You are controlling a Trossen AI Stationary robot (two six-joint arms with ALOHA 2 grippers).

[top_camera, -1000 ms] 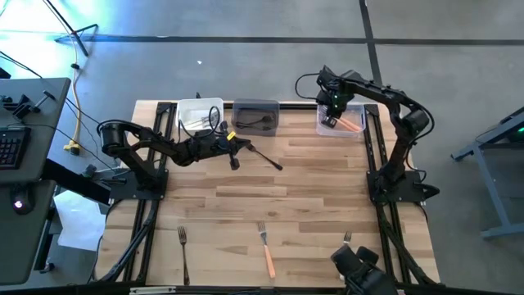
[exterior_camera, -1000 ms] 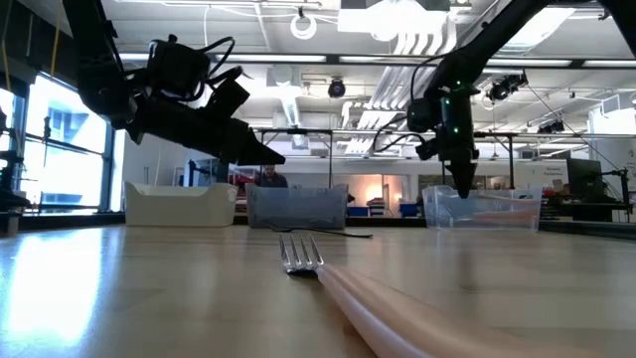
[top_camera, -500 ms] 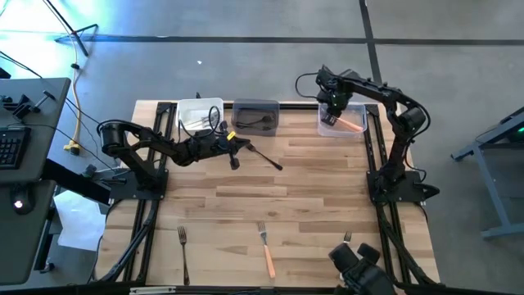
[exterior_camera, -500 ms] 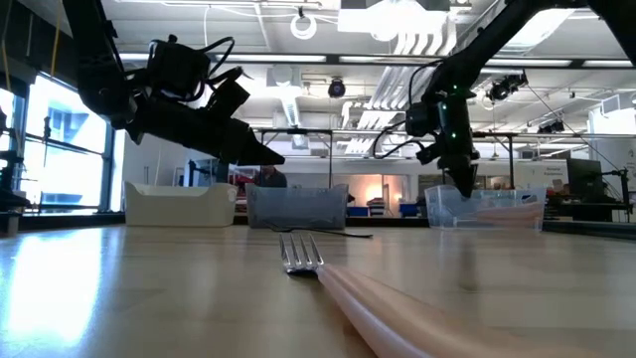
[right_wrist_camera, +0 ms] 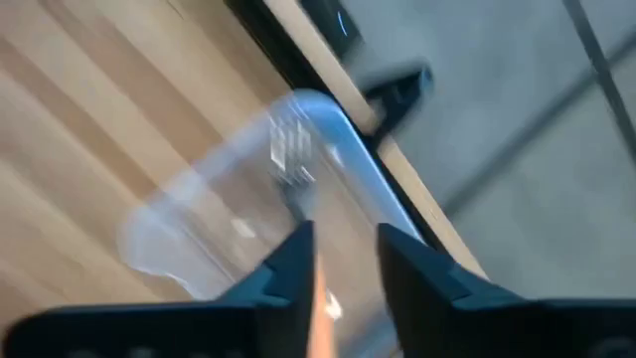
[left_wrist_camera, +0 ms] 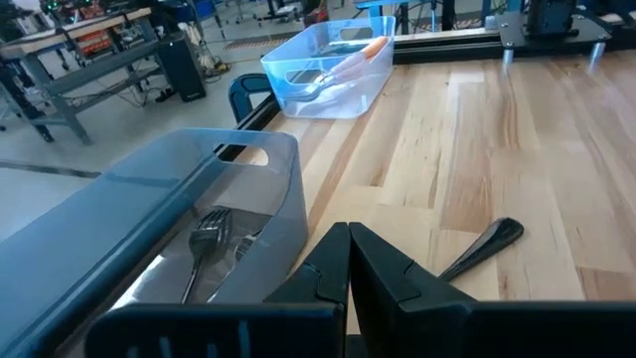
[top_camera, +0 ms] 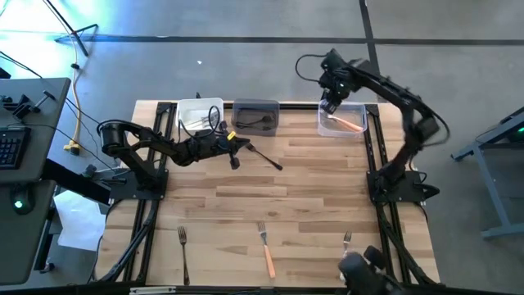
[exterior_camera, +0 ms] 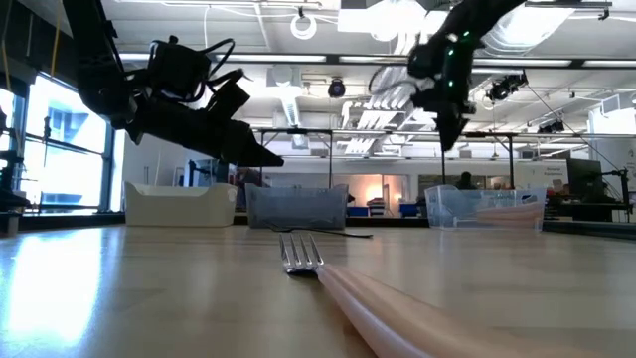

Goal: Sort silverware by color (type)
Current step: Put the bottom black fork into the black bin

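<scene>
My left gripper [top_camera: 244, 147] is shut and hangs above the table in front of the grey bin [top_camera: 255, 116]; it also shows in its wrist view [left_wrist_camera: 349, 249]. A black fork [top_camera: 268, 159] lies flat on the wood just beyond it, its handle end [left_wrist_camera: 487, 239] showing past one finger. My right gripper [top_camera: 329, 105] is open and empty, high over the clear bin [top_camera: 342, 119], which holds an orange-handled fork [top_camera: 350, 124]. The white bin [top_camera: 200, 115] holds light forks.
Three forks lie near the front edge: a black one [top_camera: 183, 250], an orange-handled one [top_camera: 266, 250] and one at the right [top_camera: 347, 239] beside a dark device [top_camera: 364, 270]. The three bins stand along the far edge. Bare wood lies between them.
My right gripper has risen out of the clear bin and gone a little toward the far edge. The orange-handled fork stays in the bin.
</scene>
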